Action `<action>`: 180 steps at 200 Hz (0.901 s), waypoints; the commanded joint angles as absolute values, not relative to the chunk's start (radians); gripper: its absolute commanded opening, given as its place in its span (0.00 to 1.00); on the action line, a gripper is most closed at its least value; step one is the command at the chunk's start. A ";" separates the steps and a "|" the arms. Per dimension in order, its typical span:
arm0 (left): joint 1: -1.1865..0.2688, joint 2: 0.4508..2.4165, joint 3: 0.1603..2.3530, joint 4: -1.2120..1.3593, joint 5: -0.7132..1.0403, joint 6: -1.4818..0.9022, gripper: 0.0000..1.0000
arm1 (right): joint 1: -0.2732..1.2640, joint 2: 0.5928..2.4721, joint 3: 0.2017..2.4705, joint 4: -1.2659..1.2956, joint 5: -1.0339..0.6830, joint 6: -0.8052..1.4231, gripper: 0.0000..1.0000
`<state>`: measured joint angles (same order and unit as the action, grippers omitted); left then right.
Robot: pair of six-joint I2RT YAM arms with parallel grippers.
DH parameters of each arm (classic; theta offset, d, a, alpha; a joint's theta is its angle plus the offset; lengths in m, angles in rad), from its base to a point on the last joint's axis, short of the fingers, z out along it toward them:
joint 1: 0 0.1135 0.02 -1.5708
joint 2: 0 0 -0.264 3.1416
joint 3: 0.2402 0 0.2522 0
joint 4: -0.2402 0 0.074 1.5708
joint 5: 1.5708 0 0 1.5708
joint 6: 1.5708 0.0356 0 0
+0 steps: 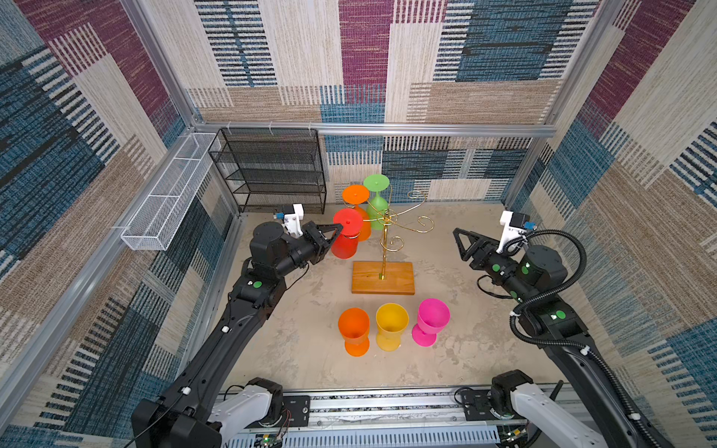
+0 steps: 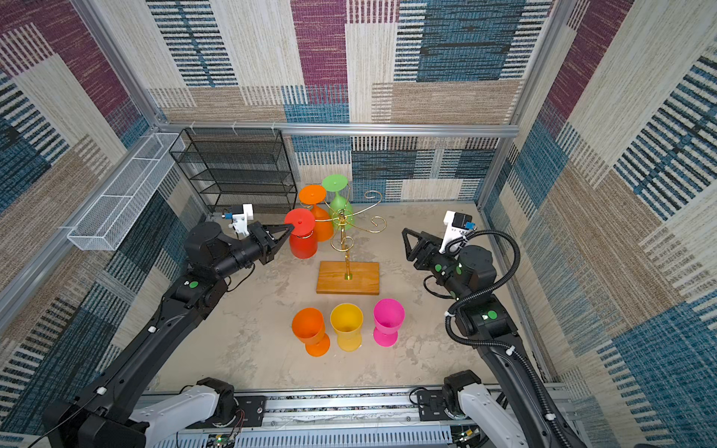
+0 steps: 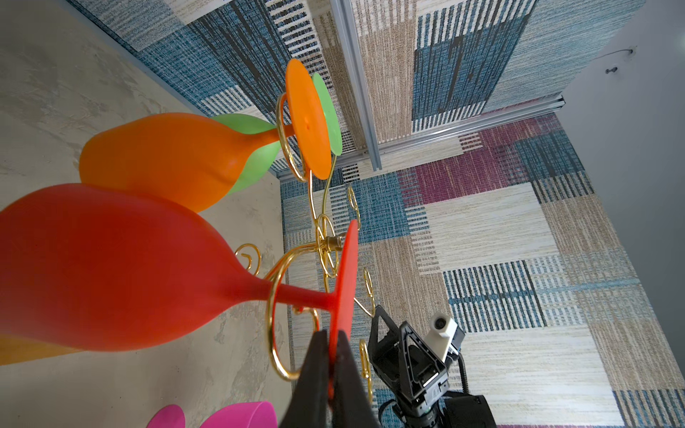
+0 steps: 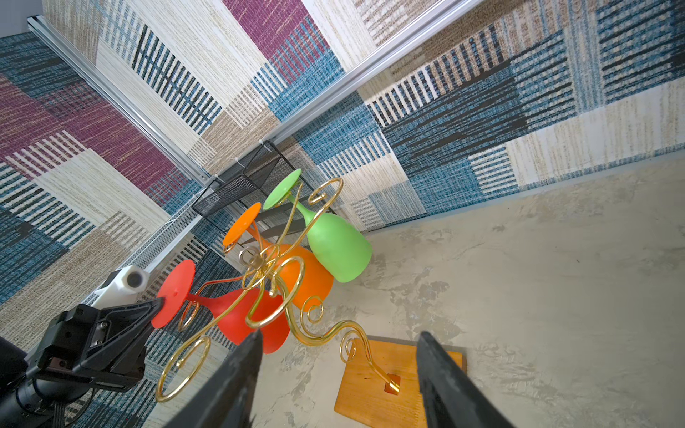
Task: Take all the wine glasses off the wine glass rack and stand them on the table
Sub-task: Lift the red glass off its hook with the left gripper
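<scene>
left gripper (image 1: 338,229) reaching right, pinching foot of red wine glass (image 1: 345,244) | glass hangs inverted on left arm of wine glass rack (image 1: 368,280), centre | right gripper (image 1: 458,232) jaws spread, well right of rack

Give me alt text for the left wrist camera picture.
The left gripper pinches the foot of a red glass hanging from the gold rack. An orange glass and a green glass hang beyond it.

Top views: high above front edge, whole surface (image 1: 295,349). Wrist views: close, share wine glass rack (image 3: 331,242) (image 4: 363,385), opposite sides.
</scene>
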<state>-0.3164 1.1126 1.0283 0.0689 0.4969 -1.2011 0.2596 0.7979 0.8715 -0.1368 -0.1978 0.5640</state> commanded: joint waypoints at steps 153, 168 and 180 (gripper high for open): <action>-0.390 1.127 1.103 -0.022 0.525 -1.083 0.00 | 0.257 0.798 0.853 -0.091 -0.201 0.566 0.67; -0.394 1.130 1.108 -0.028 0.529 -1.074 0.00 | 0.257 0.798 0.853 -0.092 -0.201 0.567 0.67; -0.397 1.134 1.115 -0.035 0.534 -1.064 0.00 | 0.256 0.795 0.853 -0.093 -0.199 0.566 0.67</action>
